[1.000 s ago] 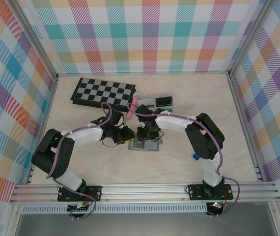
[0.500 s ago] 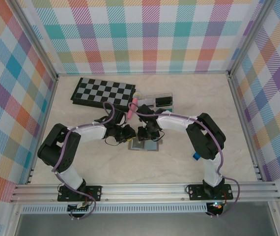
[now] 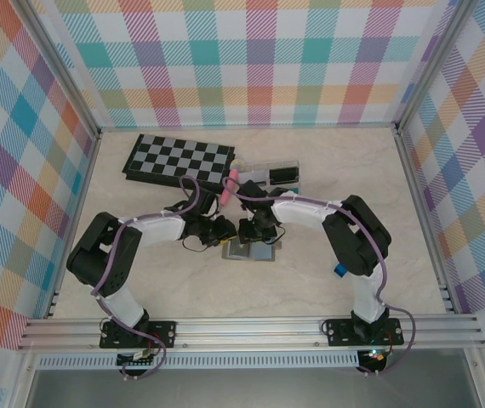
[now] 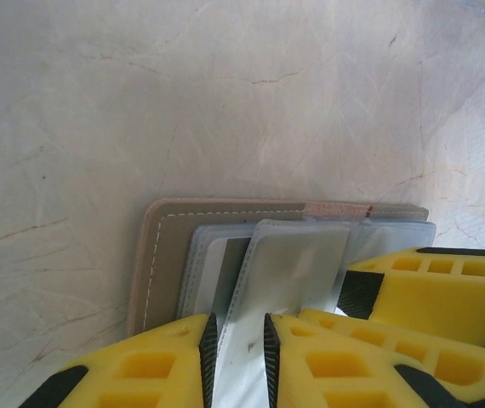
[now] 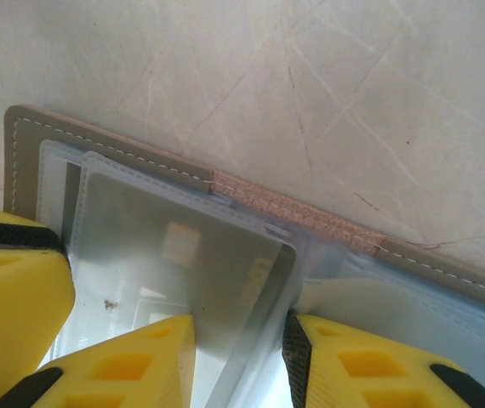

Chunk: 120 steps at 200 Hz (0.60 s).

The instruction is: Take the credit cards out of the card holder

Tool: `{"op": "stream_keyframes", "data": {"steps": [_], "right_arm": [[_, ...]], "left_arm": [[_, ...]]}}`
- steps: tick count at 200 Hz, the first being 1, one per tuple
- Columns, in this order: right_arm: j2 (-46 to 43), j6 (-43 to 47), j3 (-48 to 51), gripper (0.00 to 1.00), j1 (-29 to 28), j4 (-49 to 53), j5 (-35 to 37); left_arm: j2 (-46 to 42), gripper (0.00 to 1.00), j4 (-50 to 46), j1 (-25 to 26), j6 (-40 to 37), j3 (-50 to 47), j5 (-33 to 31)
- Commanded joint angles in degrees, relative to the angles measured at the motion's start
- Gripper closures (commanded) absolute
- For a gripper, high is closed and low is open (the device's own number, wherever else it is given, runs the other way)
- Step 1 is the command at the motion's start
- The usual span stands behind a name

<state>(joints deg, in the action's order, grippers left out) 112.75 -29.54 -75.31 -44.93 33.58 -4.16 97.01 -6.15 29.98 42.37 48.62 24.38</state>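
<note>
Near table: the bare table (image 3: 251, 293) between the arm bases and the card holder (image 3: 261, 253) gives open room to draw things out towards the near edge.
Card holder: lies open and flat mid-table, its long axis left to right. The clear sleeves are fanned up from it.
Credit cards: judged to sit inside the cloudy sleeves. I cannot tell which sleeve holds which.
Left hand (image 4: 240, 340): directly over the holder's left panel, its fingers part open around a thin clear sleeve (image 4: 298, 259) that stands up between them.
Right hand (image 5: 238, 361): just beside the left hand and close to the spine. It straddles a lifted sleeve leaf, but I cannot tell whether it pinches it.
Key relation: both hands are on the holder, neither nearer. The sleeves open away from the spine, so a card should probably slide out along the holder's long axis.
Crowding: the yellow fingers (image 4: 430, 293) of the two hands nearly touch, which leaves little room to regrip.
Far side: a pink item (image 3: 230, 185), a clear plastic box (image 3: 278, 175) and a chessboard (image 3: 179, 159) lie beyond the hands, so pulling that way is cramped.
</note>
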Motion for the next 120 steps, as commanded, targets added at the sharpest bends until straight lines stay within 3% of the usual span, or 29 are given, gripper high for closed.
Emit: {"op": "stream_keyframes", "data": {"steps": [1, 59, 120], "right_arm": [[2.8, -0.2, 3.1, 0.65, 0.3, 1.7, 0.2], [2.5, -0.6, 3.5, 0.65, 0.5, 1.1, -1.0], [1.2, -1.1, 6.4, 0.66, 2.1, -3.7, -7.0]], "left_arm": [[1.3, 0.76, -1.8, 1.0, -2.3, 1.8, -1.4], [1.8, 0.76, -6.1, 1.2, -4.5, 2.5, -4.3], [2.8, 0.78, -4.3, 1.3, -4.6, 2.6, 0.5]]}}
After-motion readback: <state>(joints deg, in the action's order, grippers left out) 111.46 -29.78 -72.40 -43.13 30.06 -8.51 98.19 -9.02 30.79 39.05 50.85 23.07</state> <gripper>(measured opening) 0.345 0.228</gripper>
